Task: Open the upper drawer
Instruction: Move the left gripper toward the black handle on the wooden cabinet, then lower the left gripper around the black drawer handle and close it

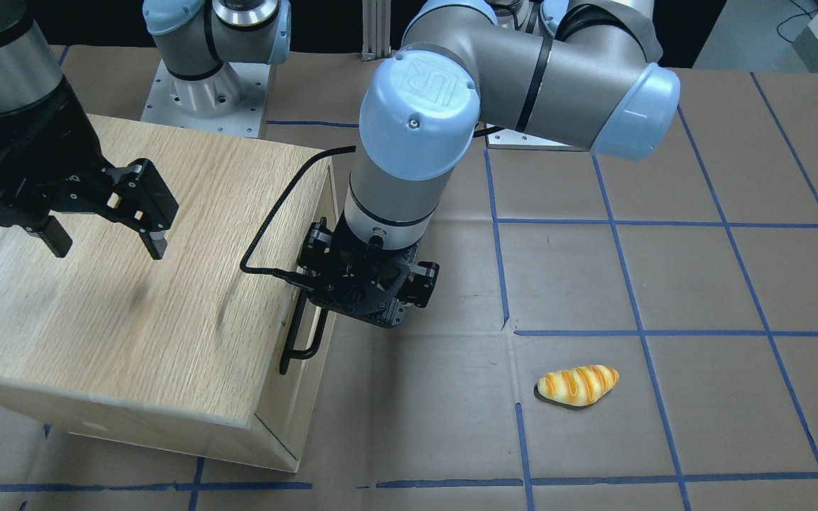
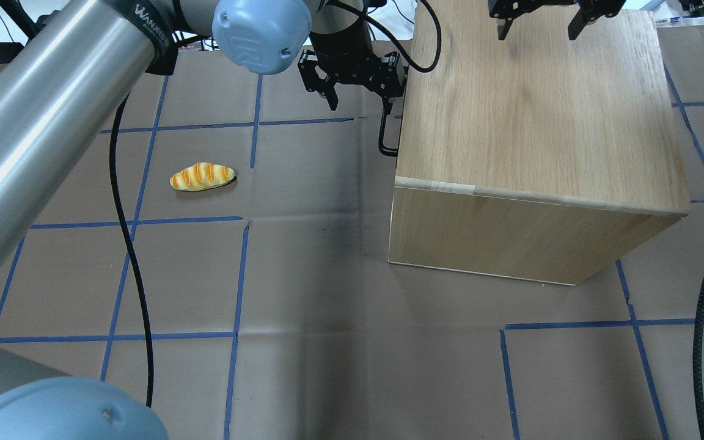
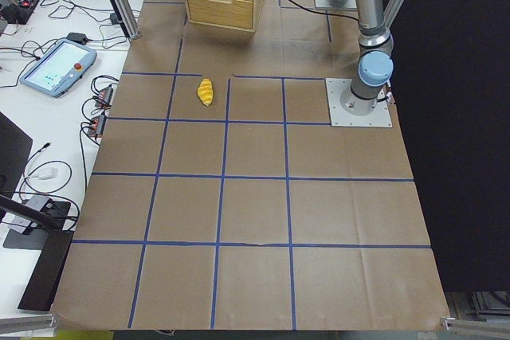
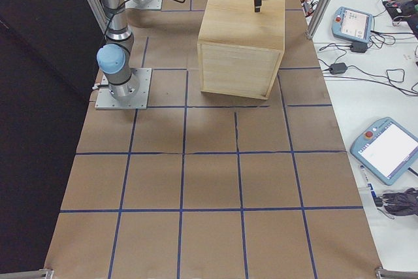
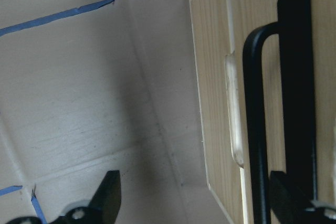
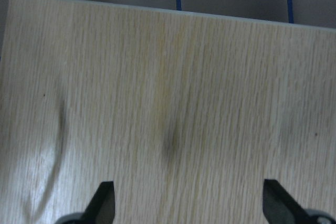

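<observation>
The wooden cabinet (image 1: 132, 284) stands on the table with its front towards my left arm. The upper drawer's black bar handle (image 1: 302, 333) sticks out from that front, which looks flush. The handle also shows in the overhead view (image 2: 385, 134) and the left wrist view (image 5: 296, 77). My left gripper (image 2: 359, 101) is open and points down just above the handle. Its cabinet-side finger (image 5: 291, 195) lines up with the bar; I cannot tell whether they touch. My right gripper (image 1: 107, 245) is open and empty, hovering over the cabinet top (image 6: 168, 103).
A toy bread roll (image 1: 578, 385) lies on the brown paper away from the cabinet, on my left arm's side. Blue tape lines grid the table. The left arm's black cable (image 1: 274, 213) loops over the cabinet's top corner.
</observation>
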Motion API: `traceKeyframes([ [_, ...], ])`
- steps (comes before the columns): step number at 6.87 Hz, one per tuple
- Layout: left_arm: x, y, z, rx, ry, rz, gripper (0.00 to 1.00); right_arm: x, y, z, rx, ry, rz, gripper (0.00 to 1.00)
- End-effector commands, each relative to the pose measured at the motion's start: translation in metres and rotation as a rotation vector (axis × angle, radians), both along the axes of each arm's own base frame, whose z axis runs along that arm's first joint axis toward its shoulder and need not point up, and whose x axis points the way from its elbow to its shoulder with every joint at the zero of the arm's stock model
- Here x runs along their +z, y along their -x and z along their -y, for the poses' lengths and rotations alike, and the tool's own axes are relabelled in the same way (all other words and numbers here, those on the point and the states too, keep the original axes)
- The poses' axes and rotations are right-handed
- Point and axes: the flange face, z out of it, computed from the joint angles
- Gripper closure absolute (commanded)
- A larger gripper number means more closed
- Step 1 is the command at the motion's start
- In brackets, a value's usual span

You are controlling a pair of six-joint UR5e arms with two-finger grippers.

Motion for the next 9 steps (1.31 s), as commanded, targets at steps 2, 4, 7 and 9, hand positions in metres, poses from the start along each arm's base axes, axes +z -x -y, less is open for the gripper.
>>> traceKeyframes([
  [2, -0.0048, 0.0034, 0.0008, 0.002, -0.016, -0.020, 0.08, -0.0001, 0.0000, -0.0001, 0.000, -0.001, 0.000, 0.00],
  [4, -0.0061, 0.0052, 0.0011, 0.002, -0.024, -0.035, 0.17, 0.0001, 0.0000, 0.0001, 0.000, 0.001, 0.000, 0.00],
  [7, -0.0078, 0.0052, 0.0015, 0.001, -0.025, -0.033, 0.33, -0.0001, 0.0000, -0.0001, 0.000, -0.001, 0.000, 0.00],
  [9, -0.0081, 0.0047, 0.0001, 0.001, -0.028, -0.032, 0.36, 0.0001, 0.0000, 0.0001, 0.000, 0.001, 0.000, 0.00],
])
